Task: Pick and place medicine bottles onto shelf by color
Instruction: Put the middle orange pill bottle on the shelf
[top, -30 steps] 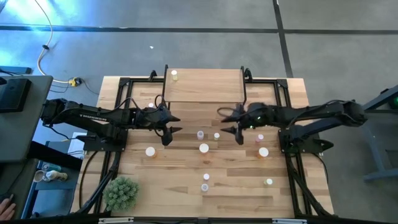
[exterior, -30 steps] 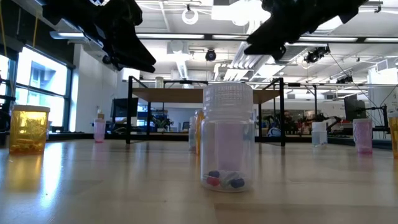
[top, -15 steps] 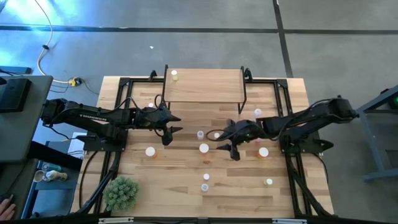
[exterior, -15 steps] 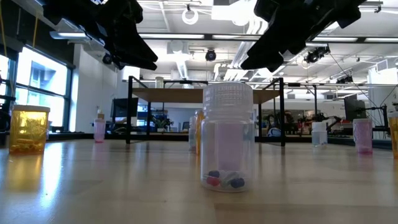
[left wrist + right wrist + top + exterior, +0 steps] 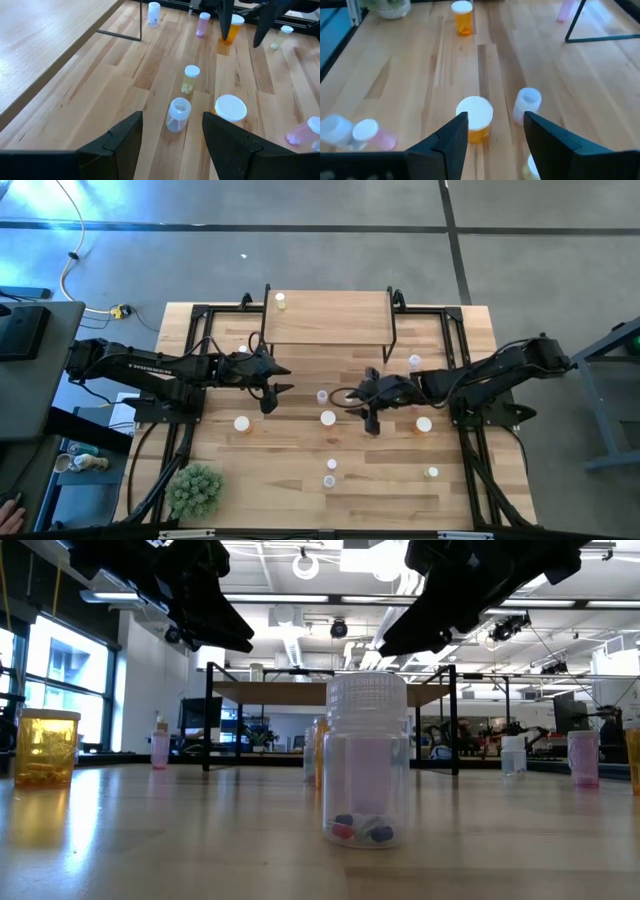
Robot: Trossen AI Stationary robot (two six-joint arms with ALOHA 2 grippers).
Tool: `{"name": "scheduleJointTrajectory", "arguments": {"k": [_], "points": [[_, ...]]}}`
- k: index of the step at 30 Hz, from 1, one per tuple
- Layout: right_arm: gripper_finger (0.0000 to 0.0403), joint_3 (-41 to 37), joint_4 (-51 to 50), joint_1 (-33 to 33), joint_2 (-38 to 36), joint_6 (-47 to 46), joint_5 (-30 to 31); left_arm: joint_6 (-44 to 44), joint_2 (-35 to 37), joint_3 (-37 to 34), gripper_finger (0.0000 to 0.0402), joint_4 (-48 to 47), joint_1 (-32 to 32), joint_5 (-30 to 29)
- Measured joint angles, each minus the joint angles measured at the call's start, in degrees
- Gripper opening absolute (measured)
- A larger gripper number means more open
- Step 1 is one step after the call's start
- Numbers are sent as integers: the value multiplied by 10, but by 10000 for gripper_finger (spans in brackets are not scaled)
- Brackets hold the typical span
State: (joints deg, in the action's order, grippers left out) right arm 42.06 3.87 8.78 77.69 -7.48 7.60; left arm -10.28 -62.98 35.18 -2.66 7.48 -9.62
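Centrally, small white-capped medicine bottles (image 5: 327, 418) scattered on the butcher-block wooden table (image 5: 300, 500), one on the light-wood shelf with black legs (image 5: 330, 320). Right gripper (image 5: 368, 402) parted, empty, above an orange white-capped bottle (image 5: 474, 119) and a pale lavender bottle (image 5: 526, 104). Left gripper (image 5: 271, 386) parted, empty. Spiky green plant (image 5: 195, 490) at the near-left corner. Foremost clear bottle (image 5: 366, 760) masking those behind.

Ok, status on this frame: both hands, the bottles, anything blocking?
Right hand open, empty, above the orange bottle. Left hand open, empty, waiting beside the shelf. One bottle on the shelf. Foremost clear bottle blocking those behind.
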Motion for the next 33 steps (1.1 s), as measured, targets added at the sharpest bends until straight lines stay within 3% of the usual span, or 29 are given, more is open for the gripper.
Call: {"name": "scheduleJointTrajectory", "arguments": {"k": [6, 15, 33], "points": [[190, 0, 47, -1, 0, 30, -13, 18, 0, 0, 197, 0, 0, 0], [235, 0, 68, -5, 0, 66, -14, 35, 0, 0, 197, 0, 0, 0], [238, 0, 109, -5, 0, 96, -35, 19, 0, 0, 197, 0, 0, 0]]}}
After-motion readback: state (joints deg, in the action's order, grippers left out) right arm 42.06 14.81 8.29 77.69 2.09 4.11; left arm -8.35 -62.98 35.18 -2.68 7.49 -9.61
